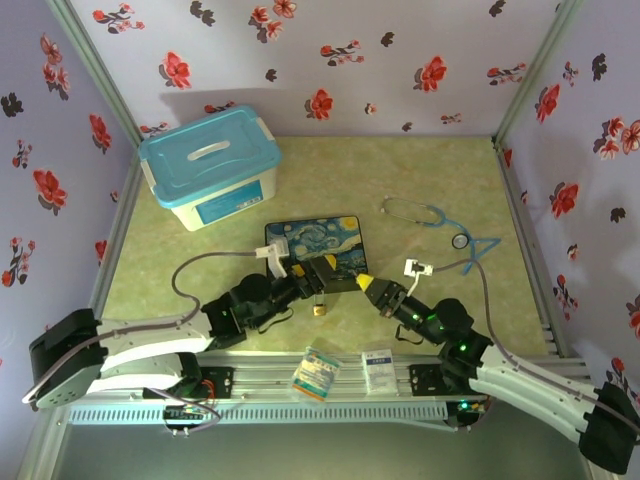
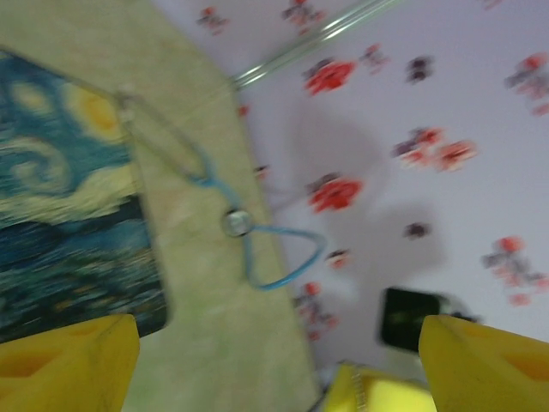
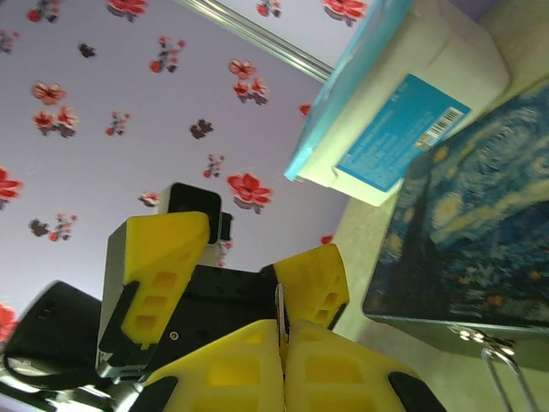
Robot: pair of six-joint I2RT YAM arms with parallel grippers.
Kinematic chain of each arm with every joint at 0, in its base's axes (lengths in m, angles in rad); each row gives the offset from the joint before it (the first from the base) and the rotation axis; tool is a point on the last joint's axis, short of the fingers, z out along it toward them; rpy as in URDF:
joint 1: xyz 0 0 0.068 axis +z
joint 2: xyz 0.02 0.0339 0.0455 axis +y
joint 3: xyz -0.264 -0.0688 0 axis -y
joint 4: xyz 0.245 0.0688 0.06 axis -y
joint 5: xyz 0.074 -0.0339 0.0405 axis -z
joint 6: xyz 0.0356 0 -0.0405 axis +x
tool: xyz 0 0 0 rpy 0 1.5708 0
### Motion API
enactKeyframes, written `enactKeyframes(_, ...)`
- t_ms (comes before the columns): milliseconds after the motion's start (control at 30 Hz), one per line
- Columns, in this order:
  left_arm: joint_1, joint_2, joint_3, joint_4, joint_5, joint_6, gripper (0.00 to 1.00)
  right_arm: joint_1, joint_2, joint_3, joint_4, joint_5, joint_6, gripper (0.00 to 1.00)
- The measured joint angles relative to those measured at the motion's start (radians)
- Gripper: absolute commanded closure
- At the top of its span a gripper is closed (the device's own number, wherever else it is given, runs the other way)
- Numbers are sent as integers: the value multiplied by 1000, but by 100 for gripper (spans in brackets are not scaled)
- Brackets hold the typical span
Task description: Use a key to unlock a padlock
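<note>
Padlock (image 1: 320,311) sits mid-worktop, just off the near edge of the painted box (image 1: 315,245). I can't tell if it's hooked on the box clasp or lying loose. It is not in either end effector.

Right end effector (image 3: 280,330) is clenched, with a thin metal blade pinched between the pads, most likely the key (image 3: 278,300). Left end effector (image 2: 276,330) is released with its jaws spread wide, tip to tip with the right one and just beside the padlock.

Progress, as a judgement: the key is picked up. The padlock is not steadied and the key is not inserted or turned. The shackle state is too small to read. The bulk of the task is left.

Worktop (image 1: 440,300) is an olive-green mat. A blue-lidded tub (image 1: 210,165) is at the far-left corner and a stethoscope (image 1: 440,225) is toward the right edge. Two small packets (image 1: 316,372) stand at the near edge on the rail. Walls are lilac with a red flower print and metal frame posts in the corners.
</note>
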Motion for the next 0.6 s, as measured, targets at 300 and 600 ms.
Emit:
enactKeyframes(300,-26,13,-39,-332,-4,5,17,-1,-70,12,-200,45,-45,100)
enactKeyframes(600,-52,211,33,-465,-6,41,20,-2,-71,12,-271,45,-55,100)
